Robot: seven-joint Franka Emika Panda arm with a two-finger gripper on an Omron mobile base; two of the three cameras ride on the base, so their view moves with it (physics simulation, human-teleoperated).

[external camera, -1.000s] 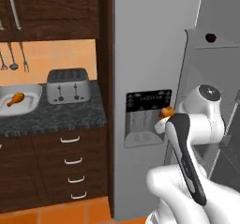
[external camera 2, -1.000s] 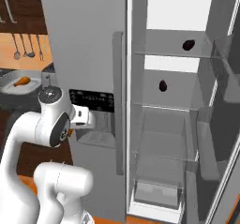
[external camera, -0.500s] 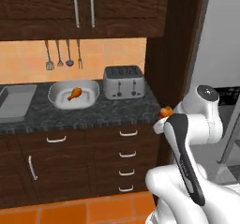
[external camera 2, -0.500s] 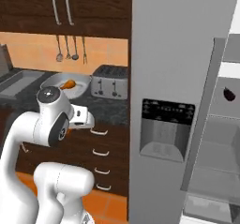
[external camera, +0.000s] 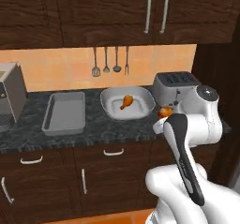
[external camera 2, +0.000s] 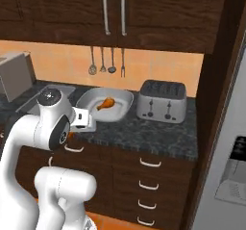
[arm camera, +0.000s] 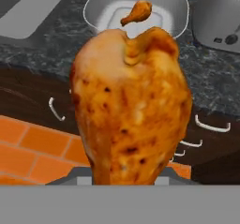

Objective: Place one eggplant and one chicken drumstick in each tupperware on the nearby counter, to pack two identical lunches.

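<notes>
Orange-brown and glazed, a chicken drumstick (arm camera: pixel 133 106) is held upright in the end effector (arm camera: pixel 126 174), whose fingers are closed on its lower end at the bottom of the hand view; the fat end of the leg rises toward the camera. From the left base view the same held drumstick (external camera: pixel 164 112) is seen as a small orange lump at the front of the white arm's hand, in front of the dark speckled stone tabletop (external camera: pixel 103 127) and level with its front edge, near the silver four-slot toaster (external camera: pixel 177 86).

A second orange-brown drumstick (external camera: pixel 126 101) is seen lying inside the white rounded-square dish (external camera: pixel 143 107), which is set on the tabletop between the grey rectangular flat-rimmed tray (external camera: pixel 64 112) and the toaster. In the hand view this dish (arm camera: pixel 177 13) is placed beyond and above the held leg, with the other drumstick (arm camera: pixel 137 12) on its floor. The tray is placed just beside the dish on its left. Dark brown drawers with curved silver handles (external camera: pixel 113 151) are seen below the tabletop, and utensils (external camera: pixel 106 62) are hung on the orange tiled wall behind.
</notes>
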